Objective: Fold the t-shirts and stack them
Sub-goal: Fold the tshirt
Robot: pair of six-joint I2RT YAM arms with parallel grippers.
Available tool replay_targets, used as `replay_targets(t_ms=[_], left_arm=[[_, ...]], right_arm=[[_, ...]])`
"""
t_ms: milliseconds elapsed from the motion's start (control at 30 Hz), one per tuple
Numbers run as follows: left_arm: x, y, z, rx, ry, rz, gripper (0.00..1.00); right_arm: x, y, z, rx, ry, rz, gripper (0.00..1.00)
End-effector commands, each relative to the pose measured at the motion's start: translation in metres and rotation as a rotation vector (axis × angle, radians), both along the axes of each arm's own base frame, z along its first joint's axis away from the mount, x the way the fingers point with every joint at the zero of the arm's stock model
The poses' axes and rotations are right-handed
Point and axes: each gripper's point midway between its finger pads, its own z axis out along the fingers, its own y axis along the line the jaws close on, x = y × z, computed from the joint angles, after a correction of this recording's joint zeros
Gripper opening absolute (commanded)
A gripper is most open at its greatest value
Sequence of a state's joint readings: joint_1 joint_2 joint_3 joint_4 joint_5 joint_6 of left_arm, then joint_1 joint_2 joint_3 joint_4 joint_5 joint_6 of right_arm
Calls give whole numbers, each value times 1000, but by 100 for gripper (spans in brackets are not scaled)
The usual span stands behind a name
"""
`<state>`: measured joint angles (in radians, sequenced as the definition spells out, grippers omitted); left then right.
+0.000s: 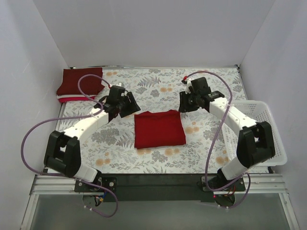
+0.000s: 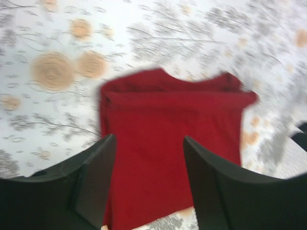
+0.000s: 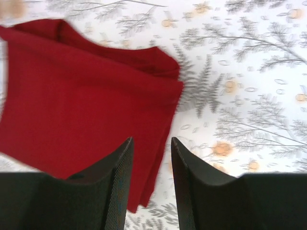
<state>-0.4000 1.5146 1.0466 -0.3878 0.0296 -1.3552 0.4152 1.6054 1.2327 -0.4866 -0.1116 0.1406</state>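
A bright red t-shirt (image 1: 159, 128) lies folded into a neat rectangle in the middle of the table; it also shows in the left wrist view (image 2: 168, 139) and the right wrist view (image 3: 81, 100). A folded dark maroon t-shirt (image 1: 80, 81) tops a stack at the far left corner, with white and pinkish-red edges under it. My left gripper (image 1: 121, 108) hovers above the red shirt's far left corner, open and empty (image 2: 149, 158). My right gripper (image 1: 190, 101) hovers above the far right corner, open and empty (image 3: 151, 158).
A white plastic lattice basket (image 1: 261, 129) stands at the right edge of the table. The floral tablecloth (image 1: 158, 84) covers the table. White walls enclose the back and both sides.
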Motion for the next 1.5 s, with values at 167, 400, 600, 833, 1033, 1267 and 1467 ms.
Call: replay_targets(t_ms=[167,400,600,833,1033,1267,1467], left_arm=[[-11,-45,11,-222,-143,-167,45],[42,-38,-43,-229,-76,-50,38],[72,-20,-84,-177,-9,28,38],[78,-13,-65,-179,-18,50,43],[45,-22,7,-236,-105,4,49],[-59,-44,-4,-311,-41,-121,36],[-108,-32,-77,-287,94,-71,24]], right_arm=[[-22,84,27,538,-33,279,43],[20,81,-14,626,19,228,42],[66,47,-70,643,84,94,41],[70,25,-49,681,67,40,40],[6,34,6,773,47,124,41],[-88,53,11,822,120,255,43],[-112,53,-44,818,212,256,42]])
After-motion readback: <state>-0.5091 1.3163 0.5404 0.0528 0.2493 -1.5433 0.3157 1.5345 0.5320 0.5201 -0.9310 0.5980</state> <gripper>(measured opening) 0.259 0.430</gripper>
